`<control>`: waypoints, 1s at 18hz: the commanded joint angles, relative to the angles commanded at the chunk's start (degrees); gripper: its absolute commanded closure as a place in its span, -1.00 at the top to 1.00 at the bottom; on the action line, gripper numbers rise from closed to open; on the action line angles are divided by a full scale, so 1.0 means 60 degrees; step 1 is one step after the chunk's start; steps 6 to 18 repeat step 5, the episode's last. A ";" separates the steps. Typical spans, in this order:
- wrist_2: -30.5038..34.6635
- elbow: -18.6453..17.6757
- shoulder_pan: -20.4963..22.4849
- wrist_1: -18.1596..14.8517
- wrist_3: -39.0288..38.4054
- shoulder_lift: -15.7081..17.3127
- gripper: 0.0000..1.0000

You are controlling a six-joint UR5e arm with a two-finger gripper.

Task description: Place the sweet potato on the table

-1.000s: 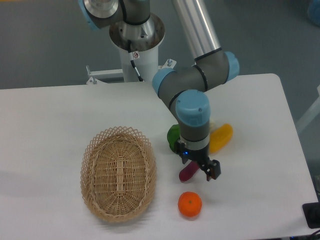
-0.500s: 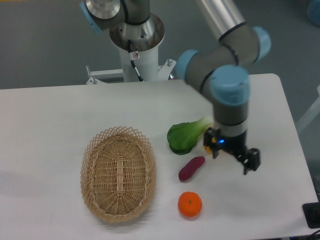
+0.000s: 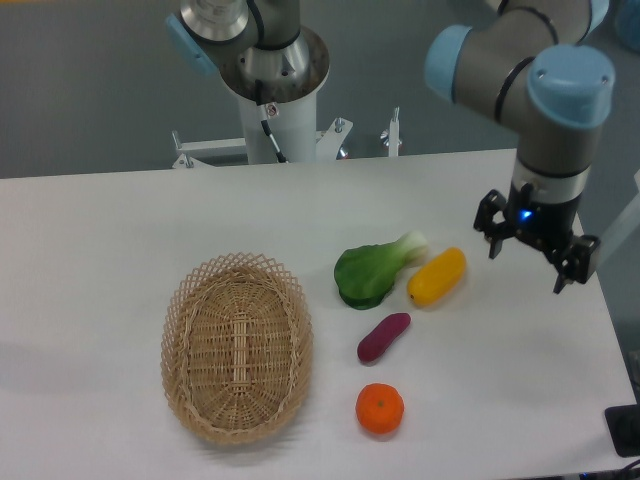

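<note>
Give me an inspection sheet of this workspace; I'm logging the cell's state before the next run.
Surface: white table, plain, no spills seen.
Job's things: sweet potato lies flat on the table, between the green leafy vegetable and the orange, touching neither.
Clutter: wicker basket, nothing inside; green leafy vegetable; yellow vegetable right beside the green's white stem; orange near the front edge.
Tool: tool open, holding nothing, above the table's right side, apart from all items.
Cables: a thin black cable runs down the arm's base column.
Surroundings: grey floor behind; dark object at the lower right corner, unidentifiable.
</note>
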 joint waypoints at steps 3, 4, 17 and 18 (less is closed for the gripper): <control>0.0000 0.0015 0.0059 0.0015 0.0000 0.0000 1.00; 0.0000 0.0015 0.0059 0.0015 0.0000 0.0000 1.00; -0.0014 0.0015 0.0059 0.0015 0.0000 0.0000 1.00; -0.0014 0.0015 0.0059 0.0015 0.0000 0.0000 1.00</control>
